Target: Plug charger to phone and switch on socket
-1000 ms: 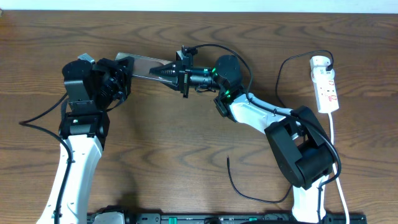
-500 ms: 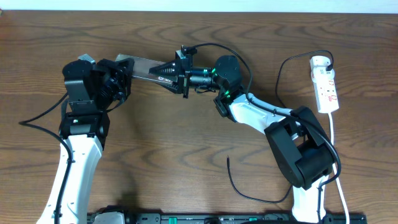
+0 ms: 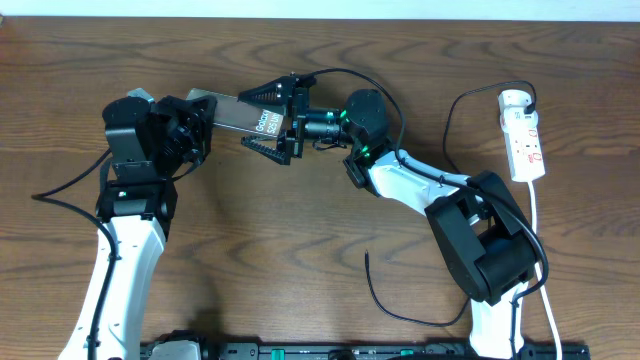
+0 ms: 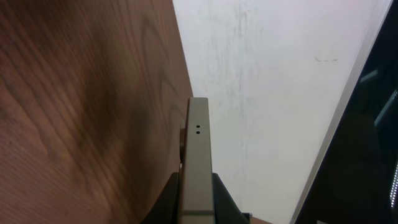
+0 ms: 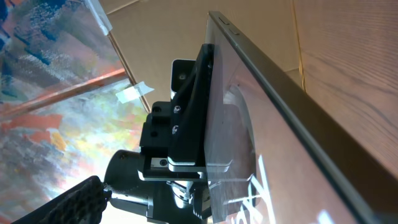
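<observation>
**A:** Who has the phone?

**B:** The left end effector [image 3: 200,118]. It is pinched narrow on one short end of the phone [image 3: 232,110], and the rest juts straight out past its fingertips. The screen faces up with the lettering showing. It looks lifted off the bench [image 3: 300,230], though I can't be sure.

**A:** And the other one?

**B:** The right end effector [image 3: 247,120] stands wide, one finger on each side of the phone's free end, neither visibly pressing on it. It grips nothing.

**A:** Why hold it that way?

**B:** My guess is that the left acts as a vise, offering the free end for plugging. The right has to be empty to fetch the charger [image 3: 369,270]. The charger's tip lies on the open bench, near the middle.

**A:** Which way does the phone run?

**B:** Its long axis goes from the left end effector's grip into the right one's open mouth, slightly slanted, so the two face each other along it. I can't make out a port on either end.

**A:** The socket?

**B:** The socket [image 3: 527,145] is far behind the right end effector, beyond its elbow, with the white adapter [image 3: 514,99] seated in it.
</observation>
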### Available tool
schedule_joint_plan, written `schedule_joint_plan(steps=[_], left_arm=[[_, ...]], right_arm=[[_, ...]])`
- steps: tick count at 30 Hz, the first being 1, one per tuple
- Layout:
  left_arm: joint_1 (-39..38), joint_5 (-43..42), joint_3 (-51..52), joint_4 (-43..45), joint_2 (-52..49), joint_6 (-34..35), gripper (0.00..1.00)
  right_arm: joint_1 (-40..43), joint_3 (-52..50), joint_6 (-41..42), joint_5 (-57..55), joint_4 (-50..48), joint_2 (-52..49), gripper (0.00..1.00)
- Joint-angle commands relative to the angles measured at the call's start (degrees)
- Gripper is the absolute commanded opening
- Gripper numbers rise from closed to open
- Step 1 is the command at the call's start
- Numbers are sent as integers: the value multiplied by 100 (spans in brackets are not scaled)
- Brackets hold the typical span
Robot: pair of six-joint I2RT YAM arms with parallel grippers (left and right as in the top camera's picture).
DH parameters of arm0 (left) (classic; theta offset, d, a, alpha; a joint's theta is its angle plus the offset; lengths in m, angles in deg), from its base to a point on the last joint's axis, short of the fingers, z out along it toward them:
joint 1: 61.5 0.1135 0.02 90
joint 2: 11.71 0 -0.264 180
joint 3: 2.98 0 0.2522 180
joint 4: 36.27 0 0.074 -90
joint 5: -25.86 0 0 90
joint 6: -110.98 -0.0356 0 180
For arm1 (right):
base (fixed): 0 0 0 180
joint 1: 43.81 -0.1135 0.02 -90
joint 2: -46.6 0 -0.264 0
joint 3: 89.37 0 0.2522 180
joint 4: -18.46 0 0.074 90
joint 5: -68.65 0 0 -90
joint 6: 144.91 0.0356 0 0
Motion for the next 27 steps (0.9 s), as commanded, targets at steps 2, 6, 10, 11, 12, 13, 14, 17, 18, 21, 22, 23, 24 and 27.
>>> schedule_joint_plan(steps=[2,6,10,11,12,13,14,17,18,21,22,23,24,27], left_arm=[[140,-87,13,83,11,107,8],[372,-404,13,387,11,140,8],[710,-599,13,474,11,140,8],[809,-671,11,472,11,138,7],[911,-754,11,474,11,140,8],[1019,-848,13,474,11,138,8],[1145,-955,11,474,11,138,8],[1471,-1244,11,472,11,133,7],[1582,-1355,11,472,11,114,8],[1923,-1897,11,476,11,111,7],[2044,-2159,11,476,11,90,7],[2149,-2409,13,476,11,33,8],[2236,-2636,13,476,11,-50,7],[2457,-3329,13,476,11,-385,8]], right_arm=[[-26,48,-50,33,-35,17,99],[28,48,-111,52,-59,17,99],[138,48,-109,236,-57,17,99],[166,48,-111,291,-59,17,99],[199,48,-114,339,-59,17,99],[223,48,-133,372,-57,20,99],[240,48,-133,398,-57,17,99],[306,48,-138,398,-57,17,99],[321,48,-138,398,-57,20,99],[385,48,-251,398,-57,20,99],[413,48,-374,407,-63,17,99],[437,48,-706,393,-140,17,99],[461,48,-1213,328,-258,20,99],[546,48,-2332,439,-232,20,99]])
